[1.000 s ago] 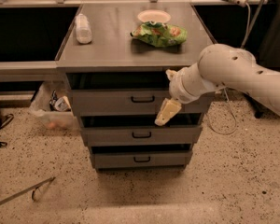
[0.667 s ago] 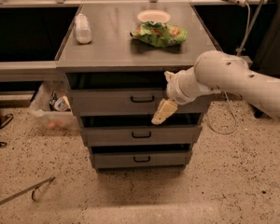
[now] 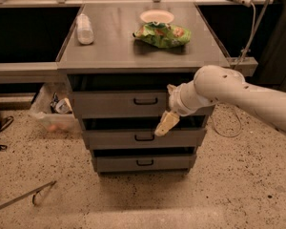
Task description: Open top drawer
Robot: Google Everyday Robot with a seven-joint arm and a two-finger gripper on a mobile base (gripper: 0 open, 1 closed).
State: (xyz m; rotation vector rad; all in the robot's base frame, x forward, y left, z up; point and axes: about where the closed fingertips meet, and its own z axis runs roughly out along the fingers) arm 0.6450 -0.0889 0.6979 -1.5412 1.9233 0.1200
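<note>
Top drawer point(image 3: 119, 105): widest, tallest-fronted grey metal drawer front, directly under the front edge of the worktop, with a dark gap above it. Looks shut or nearly so; pull judged not yet begun.

Grey metal worktop point(image 3: 119, 49): flat and square.

White robot arm point(image 3: 248, 97): reaches in from the right, below the front right corner of the worktop, wrist across the right part of the top drawer front.

Two narrower grey drawers below: middle drawer point(image 3: 114, 140) and bottom drawer point(image 3: 119, 163), each with a like handle.

Crumpled green snack bag point(image 3: 163, 34): right of worktop centre, toward the back edge.

Round white bowl point(image 3: 157, 16): just behind the bag, near the back edge.

Clear plastic bottle point(image 3: 84, 28): lying down near the left edge.

Cream-coloured gripper point(image 3: 166, 124): hangs down-left from the wrist, in front of the gap between top and middle drawers. Fingers are open, spread wide apart, holding nothing.

Small black loop handle point(image 3: 145, 100): centre of the top drawer front.

Key relation: the handle lies up and left of the gripper tip, near but apart. Its long axis runs level, parallel to the worktop's front edge. Judgement: the gripper must rise and shift left to hook it, then draw away from the cabinet.
</note>
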